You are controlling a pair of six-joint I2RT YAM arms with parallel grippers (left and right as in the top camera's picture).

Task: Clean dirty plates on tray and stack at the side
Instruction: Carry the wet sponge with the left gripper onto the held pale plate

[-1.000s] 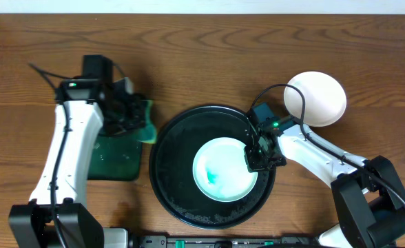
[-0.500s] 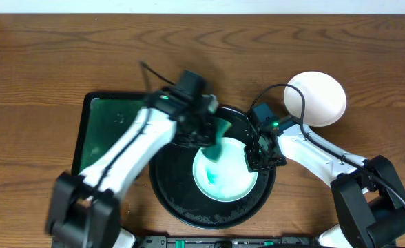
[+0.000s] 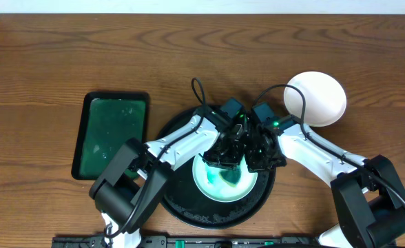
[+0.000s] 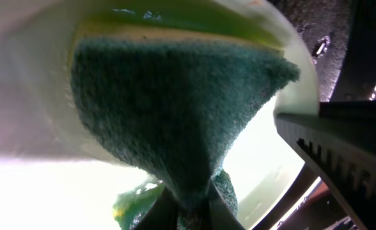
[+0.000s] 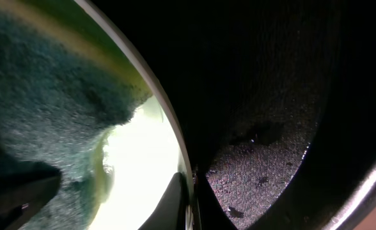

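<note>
Overhead, the smeared plate (image 3: 220, 187) lies inside the round black tray (image 3: 178, 196), a little off the tray's centre toward 4 o'clock, with teal-green streaks across its white face. The left jaws are closed on a dark green sponge (image 4: 175, 115) and press it flat against the plate, near its middle; the left wrist view shows the sponge's rough face against the white surface (image 4: 34, 96), with green liquid pooled beside it. The right jaws are clamped on the plate's rim at 3 o'clock, and the right wrist view shows the thin white edge (image 5: 169, 137) between them, with the tray's speckled black floor (image 5: 258, 172) beyond. A clean plate (image 3: 315, 98) sits on the wooden bench (image 3: 51, 55) at 2 o'clock from the tray, just outside its rim. A rectangular green tray (image 3: 113, 138), wet inside, lies at 9 o'clock, near the round tray.
</note>
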